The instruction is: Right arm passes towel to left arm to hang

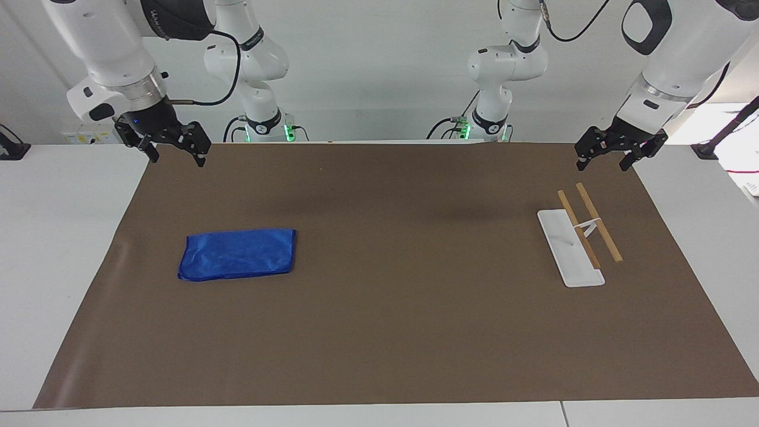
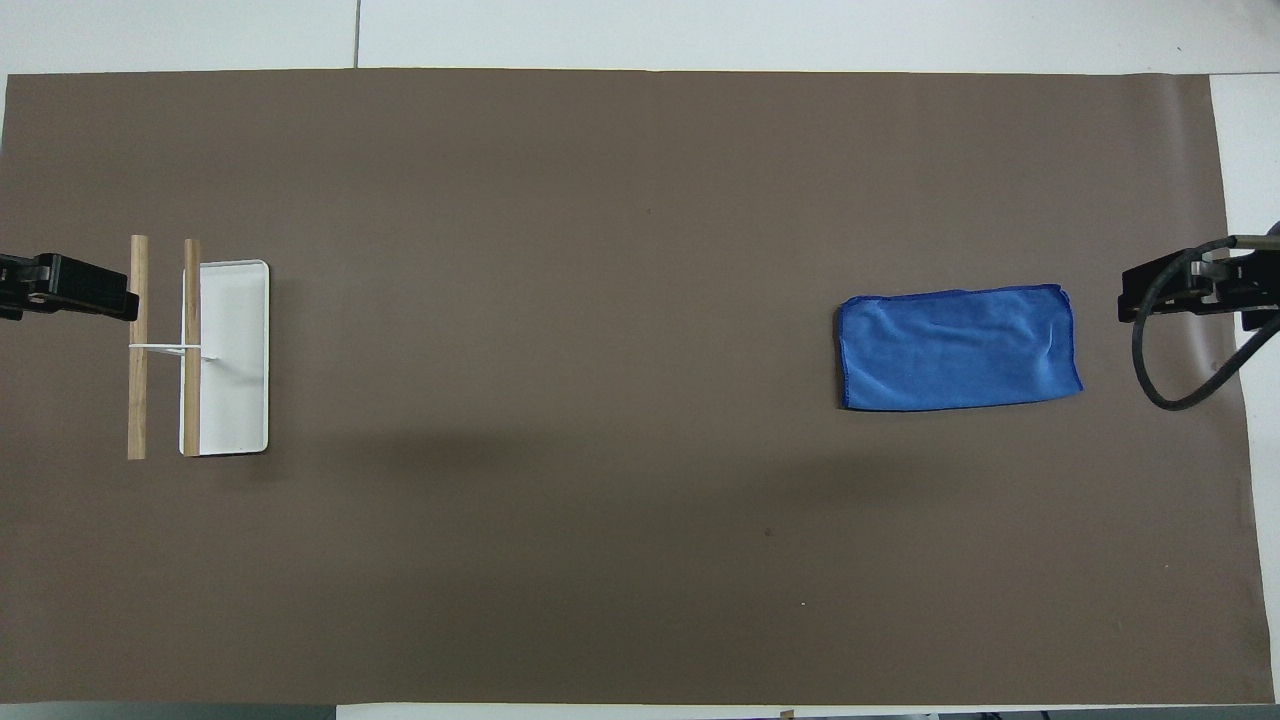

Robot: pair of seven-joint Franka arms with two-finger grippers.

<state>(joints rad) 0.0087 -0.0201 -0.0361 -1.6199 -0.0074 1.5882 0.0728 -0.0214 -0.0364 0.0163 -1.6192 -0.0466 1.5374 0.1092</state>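
Observation:
The royal-blue towel lies flat and folded on the brown mat toward the right arm's end of the table; it also shows in the overhead view. My right gripper hangs open and empty in the air over the middle of the mat's edge at the right arm's end, apart from the towel; in the overhead view only its tip shows. My left gripper is open and empty, raised over the middle of the mat's edge at the left arm's end; its tip shows beside the rack.
A small rack with a white base tray and two wooden rails stands toward the left arm's end of the table, also in the overhead view. A brown mat covers the table. The right arm's black cable loops beside the towel.

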